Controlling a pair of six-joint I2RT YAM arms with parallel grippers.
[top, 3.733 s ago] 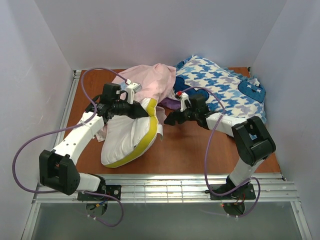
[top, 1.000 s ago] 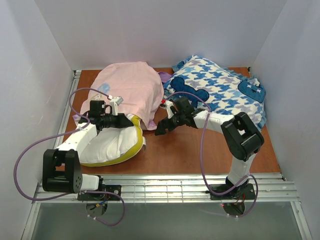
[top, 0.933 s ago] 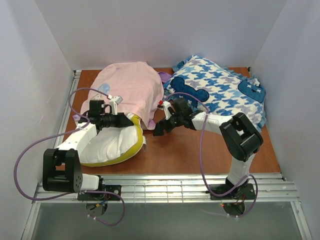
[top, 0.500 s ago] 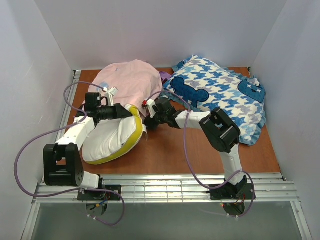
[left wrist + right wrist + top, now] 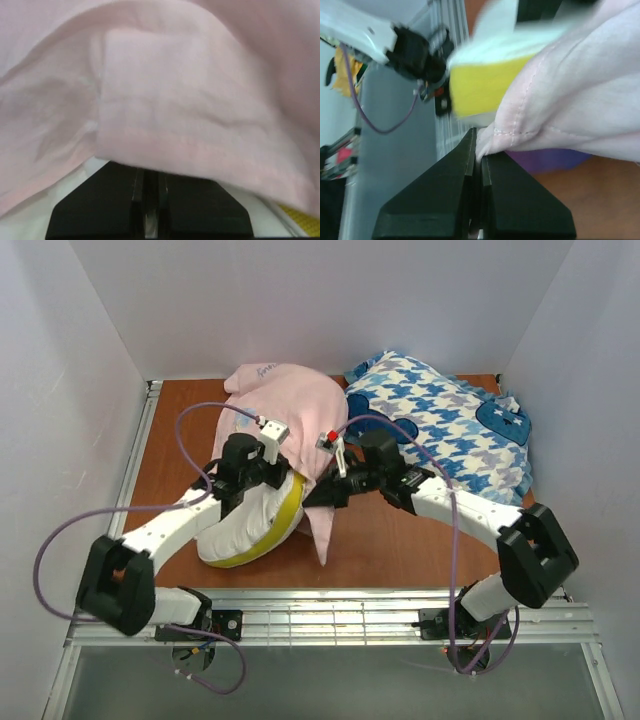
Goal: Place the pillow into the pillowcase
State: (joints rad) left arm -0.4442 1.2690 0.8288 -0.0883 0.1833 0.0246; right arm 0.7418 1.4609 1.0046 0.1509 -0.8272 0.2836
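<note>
Pink, thin and limp, the pillowcase drapes over the soft, light pillow on the table; your left gripper is pinched shut on the pillow and your right gripper on the pillowcase's hem, likely the surest hold.

Soft, even light is filling the overhead view, leaving only faint shadows on the worktop. The left wrist camera is rendering the pillowcase close and slightly soft. The right wrist view is smearing the yellow edge of the pillow.
</note>
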